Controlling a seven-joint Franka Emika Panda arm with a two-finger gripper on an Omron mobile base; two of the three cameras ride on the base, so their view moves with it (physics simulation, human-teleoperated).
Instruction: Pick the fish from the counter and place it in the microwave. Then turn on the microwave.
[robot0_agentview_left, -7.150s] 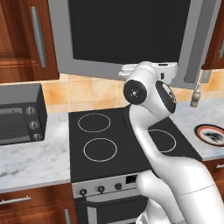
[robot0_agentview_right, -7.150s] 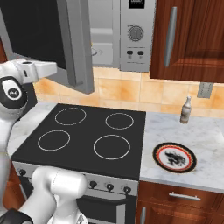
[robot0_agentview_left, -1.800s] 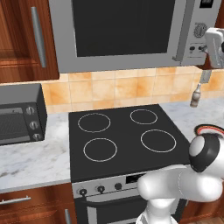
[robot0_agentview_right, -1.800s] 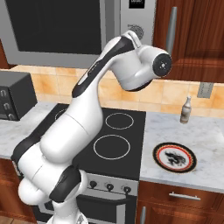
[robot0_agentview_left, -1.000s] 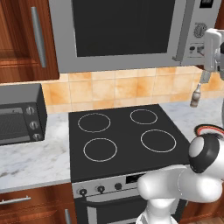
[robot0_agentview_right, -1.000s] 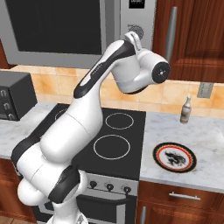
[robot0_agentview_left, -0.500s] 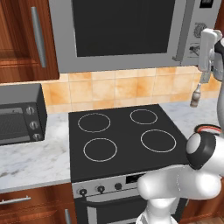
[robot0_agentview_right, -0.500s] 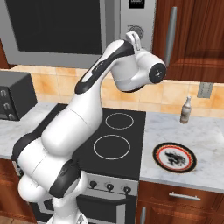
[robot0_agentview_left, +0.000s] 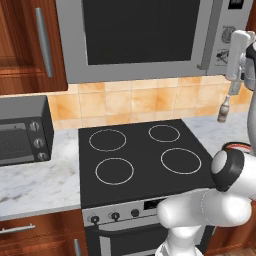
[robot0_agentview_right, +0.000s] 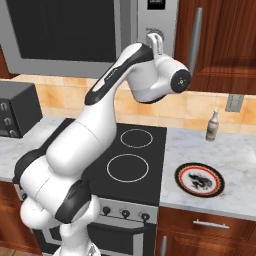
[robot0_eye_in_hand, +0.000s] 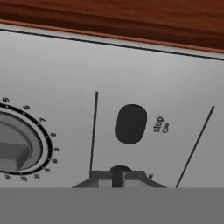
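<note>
- Microwave (robot0_agentview_left: 145, 37): mounted above the stovetop (robot0_agentview_left: 142, 157); wide dark-windowed door shut; control strip at its right edge; a small dark display sits at the top of that strip, its characters too small to read.
- Gripper (robot0_eye_in_hand: 117, 176): raised against the microwave control strip, seen in the left base view at the strip's right edge (robot0_agentview_left: 234, 60); in the hand view the two finger tips stand together with a thin dark slit between them, so the jaws read as closed on nothing; the tips sit just below a dark oval button (robot0_eye_in_hand: 131, 124).
- Legible writing: the word "stop" printed just beside the oval button; a dial (robot0_eye_in_hand: 17, 146) at the left edge of the hand view carries a ring of numerals, of which 5, 6, 7 and 8 can be read.
- Fish: cannot be located in these views.
- Counter (robot0_agentview_right: 210, 150): white marble-look; the red-rimmed plate (robot0_agentview_right: 199, 179) lies near its front edge, right of the stovetop; a small bottle (robot0_agentview_right: 213, 125) stands at its back edge by the tiled wall.
- Toaster oven (robot0_agentview_left: 22, 131): on the counter left of the stovetop; three knobs on its right side.
</note>
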